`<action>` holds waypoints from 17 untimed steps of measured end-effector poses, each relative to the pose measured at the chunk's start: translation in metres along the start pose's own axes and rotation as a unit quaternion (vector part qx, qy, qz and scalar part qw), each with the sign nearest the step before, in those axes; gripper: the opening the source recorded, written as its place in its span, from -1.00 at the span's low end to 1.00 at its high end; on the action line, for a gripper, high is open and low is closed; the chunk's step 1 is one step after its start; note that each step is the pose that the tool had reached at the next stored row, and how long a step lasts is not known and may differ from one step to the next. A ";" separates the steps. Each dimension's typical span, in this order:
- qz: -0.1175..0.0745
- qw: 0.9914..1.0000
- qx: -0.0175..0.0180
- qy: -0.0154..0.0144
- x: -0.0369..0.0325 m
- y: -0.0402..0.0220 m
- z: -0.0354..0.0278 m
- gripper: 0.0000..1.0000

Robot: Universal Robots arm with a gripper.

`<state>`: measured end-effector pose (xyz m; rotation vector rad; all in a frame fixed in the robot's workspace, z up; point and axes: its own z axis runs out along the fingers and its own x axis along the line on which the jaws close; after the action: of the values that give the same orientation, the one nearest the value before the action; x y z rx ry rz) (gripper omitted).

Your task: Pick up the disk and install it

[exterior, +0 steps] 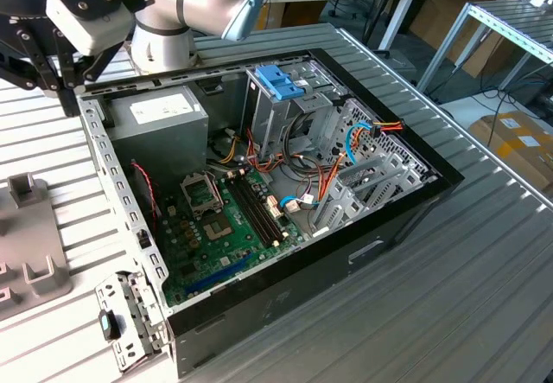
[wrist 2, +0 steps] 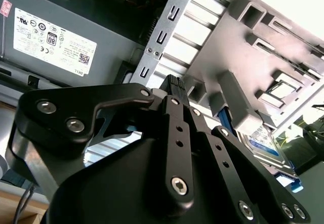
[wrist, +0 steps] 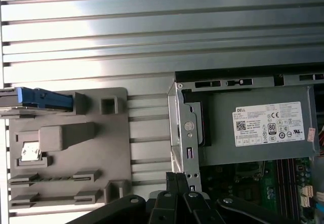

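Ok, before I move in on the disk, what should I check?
1. Disk resting in the grey fixture: ok.
2. Gripper empty: ok.
3. Gripper open for a grasp: not ok, shut.
4. Gripper lined up over the disk: not ok, it is off by the case frame.
5. Drive cage slot free: cannot tell.

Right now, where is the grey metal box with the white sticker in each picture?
Exterior view: the grey metal box sits in a corner of the open case, toward the exterior view's left.
First wrist view: the box lies just inside the perforated metal rail, next to the green motherboard.
Second wrist view: the box lies beyond that same rail.
Shared landmark: the grey plastic fixture plate outside the rail.
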<state>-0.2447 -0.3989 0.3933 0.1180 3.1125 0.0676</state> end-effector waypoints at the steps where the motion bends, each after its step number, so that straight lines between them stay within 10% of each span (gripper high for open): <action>1: 0.000 1.000 0.000 0.000 0.0003 0.0000 0.0000 -0.79; 17: 0.000 1.000 0.000 0.000 0.0079 -0.0006 -0.0002 -0.79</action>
<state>-0.2527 -0.3989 0.3933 0.1180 3.1125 0.0676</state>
